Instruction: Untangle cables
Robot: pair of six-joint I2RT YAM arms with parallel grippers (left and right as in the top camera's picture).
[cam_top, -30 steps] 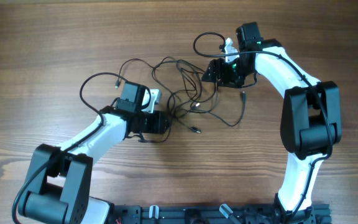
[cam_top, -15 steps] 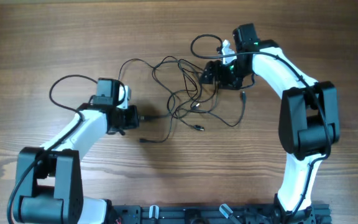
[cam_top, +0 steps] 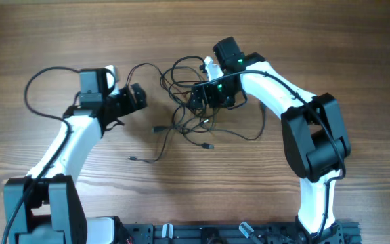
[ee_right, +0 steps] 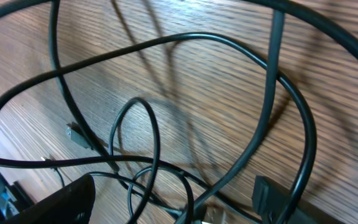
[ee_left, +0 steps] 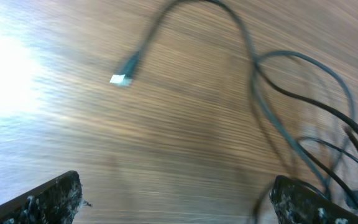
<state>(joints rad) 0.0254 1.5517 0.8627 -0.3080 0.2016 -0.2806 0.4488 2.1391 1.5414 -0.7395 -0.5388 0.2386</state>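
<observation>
We judge the untangling to be in its middle stage, with a pull yet to be made. The cables [cam_top: 181,114] lie in a loose knot at the centre of the worktop [cam_top: 330,34], between the two arms. The left tool [cam_top: 139,96] stands open just left of the knot and holds nothing; its wrist view shows bare wood between the pads and one plug [ee_left: 120,78] lying free ahead. The right tool [cam_top: 195,95] is low over the knot, also open, with several loops [ee_right: 272,93] running between its fingers but not pinched. One strand [cam_top: 156,160] trails out toward the near edge and looks separable. The cords are thin, black and limp, crossing each other many times. Next, we think, one tool should close on a single strand while the other anchors the bundle, then draw it outward gently so no loop tightens.
</observation>
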